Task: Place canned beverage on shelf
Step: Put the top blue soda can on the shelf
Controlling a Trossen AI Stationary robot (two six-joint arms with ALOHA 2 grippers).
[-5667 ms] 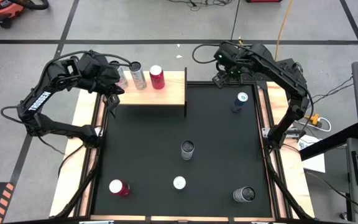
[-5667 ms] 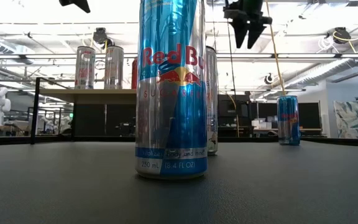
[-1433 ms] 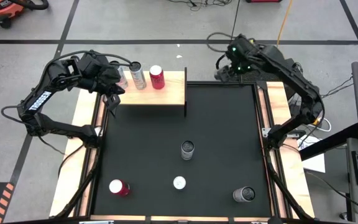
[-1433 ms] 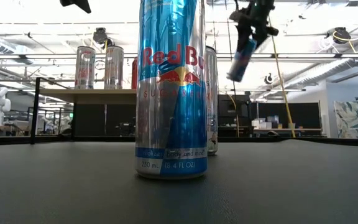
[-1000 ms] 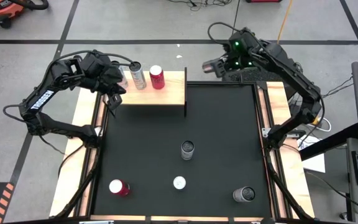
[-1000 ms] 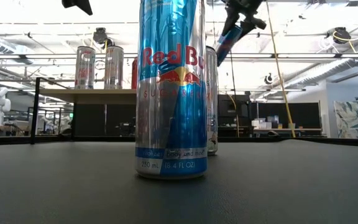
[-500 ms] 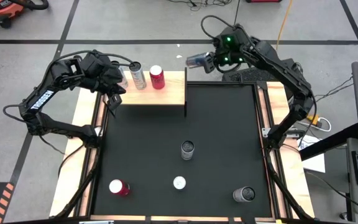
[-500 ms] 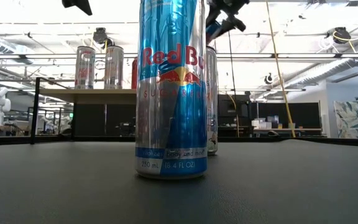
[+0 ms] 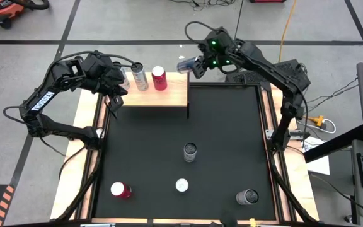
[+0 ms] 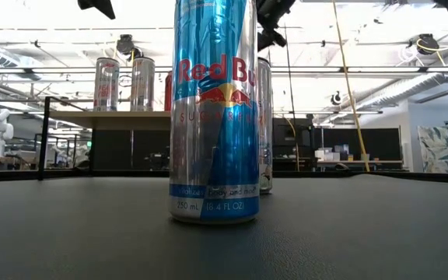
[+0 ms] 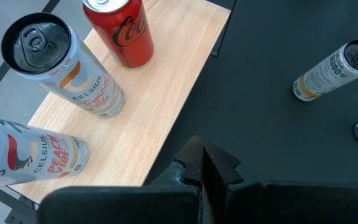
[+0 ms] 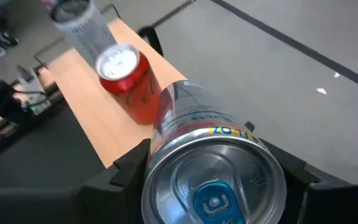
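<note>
My right gripper [image 9: 193, 65] is shut on a blue and silver can [image 9: 184, 64], high in the air just past the far right corner of the shelf [image 9: 169, 96], a light wooden top on thin dark legs. In the right wrist view the can [image 12: 210, 168] shows its top. On the shelf stand a red cola can [image 9: 159, 77], a silver Celsius can [image 9: 139, 75] and a third can [image 11: 30, 155]. My left gripper [image 11: 202, 163] is shut and empty above the shelf's left end [image 9: 115, 88]. My right gripper pinches the can's wall close under its top rim [image 12: 157, 155] between its two fingers [image 12: 126, 169], one on each side. The fingers lie along the can. The can is lifted clear and tipped far over, its top toward the wrist and its bottom toward the table's left.
On the black mat stand a silver can [image 9: 190, 151] at the middle, a red can [image 9: 120, 190] at the near left, a Red Bull can [image 9: 181, 185] close to the low camera [image 10: 212, 109], and a grey can [image 9: 247, 197] at the near right.
My right gripper has carried the blue can along the table's far edge toward the left, up to the shelf's far right corner. The can has stayed lifted and tipped over in the hold.
</note>
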